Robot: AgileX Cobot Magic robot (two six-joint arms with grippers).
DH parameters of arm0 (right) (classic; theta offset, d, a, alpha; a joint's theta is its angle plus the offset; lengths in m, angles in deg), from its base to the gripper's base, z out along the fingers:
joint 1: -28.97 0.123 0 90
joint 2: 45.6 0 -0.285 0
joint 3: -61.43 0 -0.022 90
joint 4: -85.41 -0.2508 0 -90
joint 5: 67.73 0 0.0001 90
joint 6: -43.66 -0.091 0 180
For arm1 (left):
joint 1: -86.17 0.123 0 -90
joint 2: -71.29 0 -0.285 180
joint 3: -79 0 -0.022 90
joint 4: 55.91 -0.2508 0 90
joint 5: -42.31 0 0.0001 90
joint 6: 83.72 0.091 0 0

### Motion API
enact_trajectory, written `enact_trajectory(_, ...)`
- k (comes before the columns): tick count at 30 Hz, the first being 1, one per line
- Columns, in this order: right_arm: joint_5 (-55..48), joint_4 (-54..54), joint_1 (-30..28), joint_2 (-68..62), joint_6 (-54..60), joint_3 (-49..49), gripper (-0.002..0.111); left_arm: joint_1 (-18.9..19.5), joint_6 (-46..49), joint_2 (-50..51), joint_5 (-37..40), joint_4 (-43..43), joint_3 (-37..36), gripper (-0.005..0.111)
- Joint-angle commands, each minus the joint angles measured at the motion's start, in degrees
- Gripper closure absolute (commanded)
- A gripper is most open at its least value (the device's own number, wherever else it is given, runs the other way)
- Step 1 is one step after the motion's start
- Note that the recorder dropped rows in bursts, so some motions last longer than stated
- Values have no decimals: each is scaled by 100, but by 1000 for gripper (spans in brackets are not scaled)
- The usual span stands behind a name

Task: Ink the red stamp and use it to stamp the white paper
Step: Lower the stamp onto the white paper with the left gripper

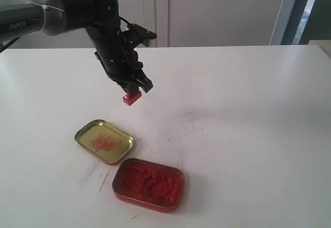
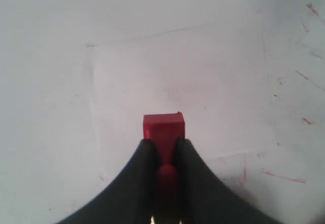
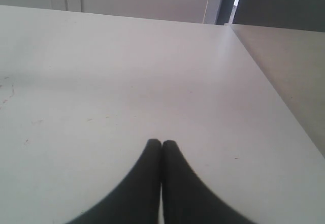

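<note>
The left arm is glossy black with rounded joint housings, a grey collar at its far-left link and white "PiPER" lettering. A thin black cable loops beside the wrist. The left gripper and right gripper have matte black jaws, curved and tapering to rounded tips.
</note>
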Motion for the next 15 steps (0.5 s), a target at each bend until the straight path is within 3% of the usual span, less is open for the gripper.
enact_trajectory(1,33,46,15,36,12,-19,108,-32,-80,29,67,266,37,107)
enact_trajectory(11,33,46,15,36,12,-19,108,-82,-389,404,-22,275,37,107)
enact_trajectory(15,33,46,15,36,12,-19,108,-291,-616,405,-87,3,157,107)
